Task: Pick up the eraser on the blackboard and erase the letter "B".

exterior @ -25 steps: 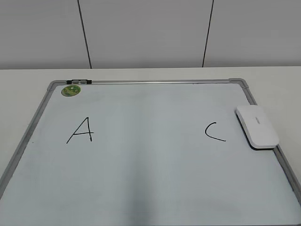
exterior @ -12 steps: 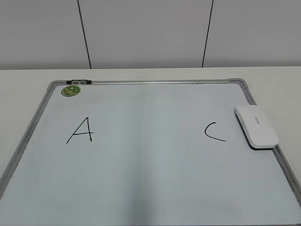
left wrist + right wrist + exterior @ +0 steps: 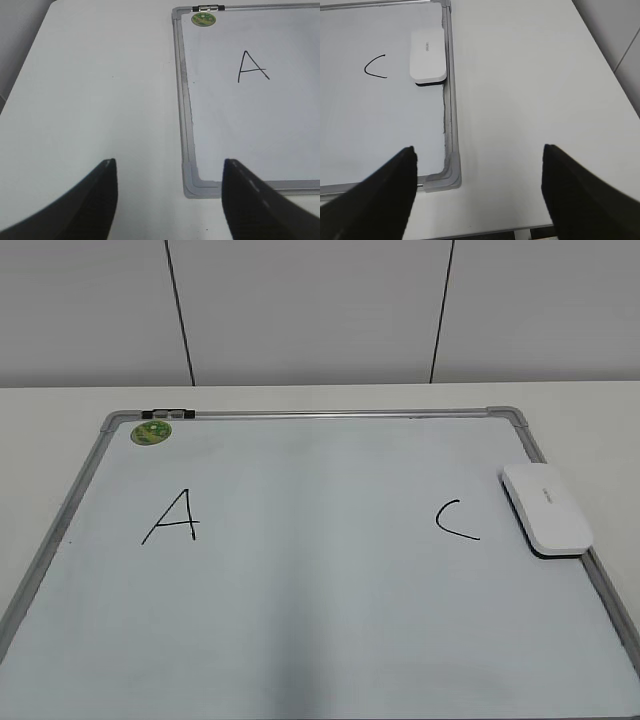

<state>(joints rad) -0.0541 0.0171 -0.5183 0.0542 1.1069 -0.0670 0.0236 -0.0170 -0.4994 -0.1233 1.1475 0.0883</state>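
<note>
Exterior view gives you the whole layout: the blackboard point(image 3: 300, 620) lies flat on the table point(image 3: 40, 440), carrying a black "A" point(image 3: 172, 517) on the left and a "C" point(image 3: 456, 519) on the right, with bare white surface between them. You will find no letter "B" in any view; judging by that gap, the erasing looks done already, or the letter was never there.

The eraser point(image 3: 546, 508) rests white side up at the board's right edge, touching or overlapping the grey frame point(image 3: 330, 414), just beside the "C". Its long axis runs along that right edge, away from you and toward the far wall. A small green magnet point(image 3: 151, 431) sits in the far left corner.

Your right gripper point(image 3: 479, 190) is the nearer one. From the right wrist view the eraser point(image 3: 427, 55) lies ahead and to the left of the fingers, well apart from them, so any reach goes forward and inward with the jaws spanning its short width. Those fingers point(image 3: 380, 190) are spread wide and hold nothing.

Your left gripper point(image 3: 167, 200) hangs over the board's near left corner, also wide apart and empty, far from the eraser.
</note>
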